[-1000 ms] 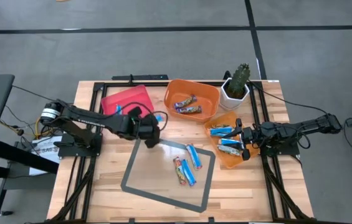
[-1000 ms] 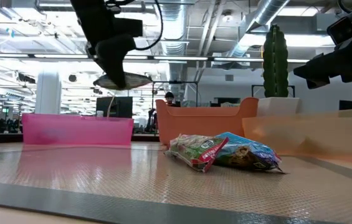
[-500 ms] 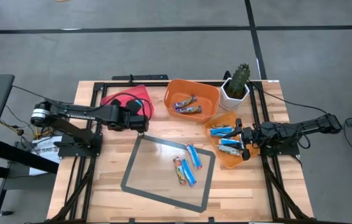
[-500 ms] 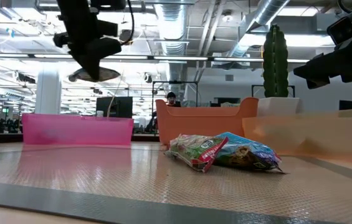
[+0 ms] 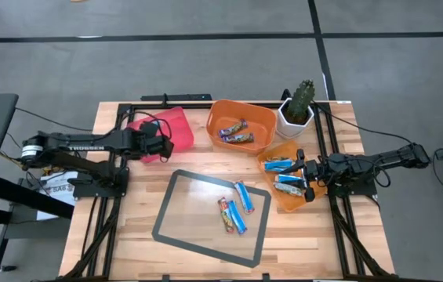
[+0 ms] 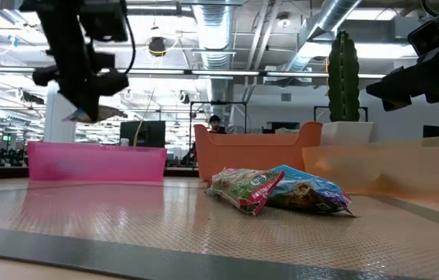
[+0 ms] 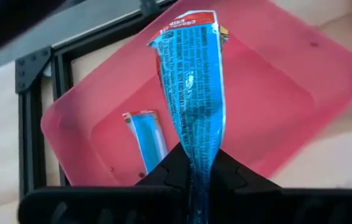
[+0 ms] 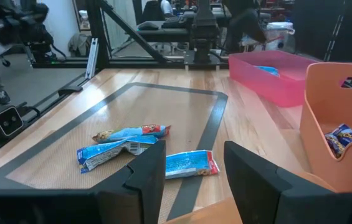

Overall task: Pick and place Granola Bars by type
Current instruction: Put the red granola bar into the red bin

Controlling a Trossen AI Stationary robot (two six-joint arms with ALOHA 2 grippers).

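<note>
Grey floor [image 5: 205, 70] with dark seams, exposed ceiling ducts [image 6: 336, 15], distant desks.

The wooden table [image 5: 139, 211] carries a grey-framed mat [image 5: 205, 196], three bins [image 5: 241, 117] — and a potted cactus [image 5: 298, 106].

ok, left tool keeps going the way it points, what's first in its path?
Most likely the floor of the pink plastic bin. The left tool, shut on a blue-wrapped granola bar, aims into it; a second blue bar lies just beside that line. Depth is unclear.
</note>
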